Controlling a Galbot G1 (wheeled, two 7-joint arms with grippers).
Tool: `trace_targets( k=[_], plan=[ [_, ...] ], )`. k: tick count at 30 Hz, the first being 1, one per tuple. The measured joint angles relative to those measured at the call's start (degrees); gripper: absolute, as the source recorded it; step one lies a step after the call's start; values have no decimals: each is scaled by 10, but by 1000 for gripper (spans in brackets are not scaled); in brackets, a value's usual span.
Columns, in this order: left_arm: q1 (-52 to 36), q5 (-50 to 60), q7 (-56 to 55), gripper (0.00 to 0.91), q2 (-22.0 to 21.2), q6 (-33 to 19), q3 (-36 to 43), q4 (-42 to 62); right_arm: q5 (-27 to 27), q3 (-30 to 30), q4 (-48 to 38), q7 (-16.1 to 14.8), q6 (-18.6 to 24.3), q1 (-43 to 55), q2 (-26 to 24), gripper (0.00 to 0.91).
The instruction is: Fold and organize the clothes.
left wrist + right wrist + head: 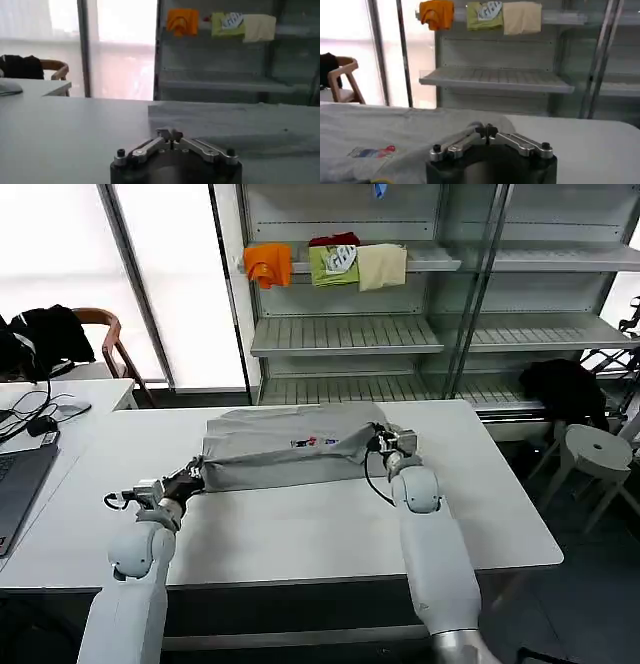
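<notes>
Left gripper (193,475) sits at the centre left of the head view, at the left edge of the grey shirt (285,452). In the left wrist view its fingers (170,134) meet at the tips with no gap, and no cloth is seen between them, so I judge it pressed closed on nothing, or on too thin a fold to see. The shirt lies on the white table (330,529) in the middle of the head view, already doubled into a wide band, with its small coloured print (312,443) facing up near the centre.

Right gripper (385,441) is at the right edge of the same shirt, a little right of centre in the head view. In the right wrist view its fingertips (486,131) also touch each other, and the cloth lies just beside them, not between them as far as I can see.

The risks I judge from here:
- If either gripper has no real hold, a lift on one side only drags the shirt and spoils the fold.
- If the two arms move unevenly, the band twists and the edges no longer match.
- Pressing closed fingers low on the table may push wrinkles into the soft cloth.

Orange, green and cream garments (325,264) hang on the shelf (345,334) at the upper centre, close together.
</notes>
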Motion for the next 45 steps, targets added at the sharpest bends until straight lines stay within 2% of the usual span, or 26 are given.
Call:
trace_targets(
  k=[8, 17, 24, 37, 39, 41, 44, 45],
  plan=[
    [2, 2, -6, 907, 2, -1, -2, -5, 9, 3, 16, 0, 9, -5, 0, 907],
    [24, 8, -8, 907, 10, 12, -7, -42, 12, -8, 119, -8, -35, -81, 0, 907],
    [55, 21, -8, 907, 7, 17, 0, -72, 16, 6, 191, -9, -61, -146, 0, 907],
    [73, 27, -7, 907, 7, 26, 1, -78, 16, 32, 224, 0, -77, -188, -25, 907],
    [75, 28, -7, 907, 10, 26, 0, -75, 14, 33, 223, 0, -78, -190, -26, 867],
    [77, 28, -7, 907, 12, 26, 0, -73, 11, 34, 220, -1, -78, -191, -26, 776],
    [77, 29, -7, 887, 14, 26, -1, -68, 5, 36, 213, -2, -78, -193, -25, 584],
    [76, 29, -7, 856, 15, 26, -1, -67, 3, 36, 211, -2, -78, -193, -24, 474]
  ],
)
